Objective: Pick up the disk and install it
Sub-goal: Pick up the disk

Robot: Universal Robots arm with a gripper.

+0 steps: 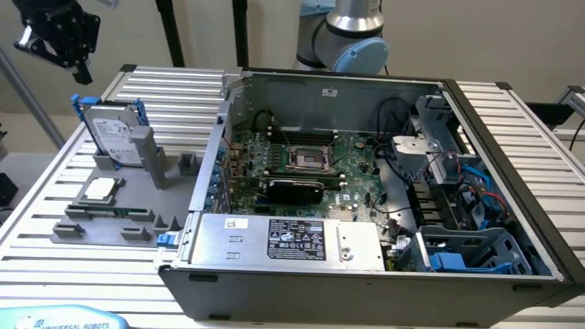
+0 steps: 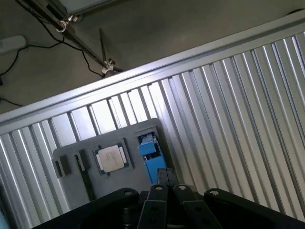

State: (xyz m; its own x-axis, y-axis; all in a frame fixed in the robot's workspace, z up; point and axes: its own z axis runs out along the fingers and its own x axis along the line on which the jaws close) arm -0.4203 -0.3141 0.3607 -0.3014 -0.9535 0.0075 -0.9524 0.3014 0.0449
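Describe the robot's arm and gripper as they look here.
The arm is a silver-grey metal tube with a rounded light-blue joint cap. The gripper is matte black, angular, with bolted linkage plates and narrow fingers.

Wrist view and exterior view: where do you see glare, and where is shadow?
Exterior view: the ribbed table gleams at the exterior view's right, while the inside of the computer case is darker. Wrist view: strong glare on that table's slats beyond the grey fixture; the floor behind is dim.
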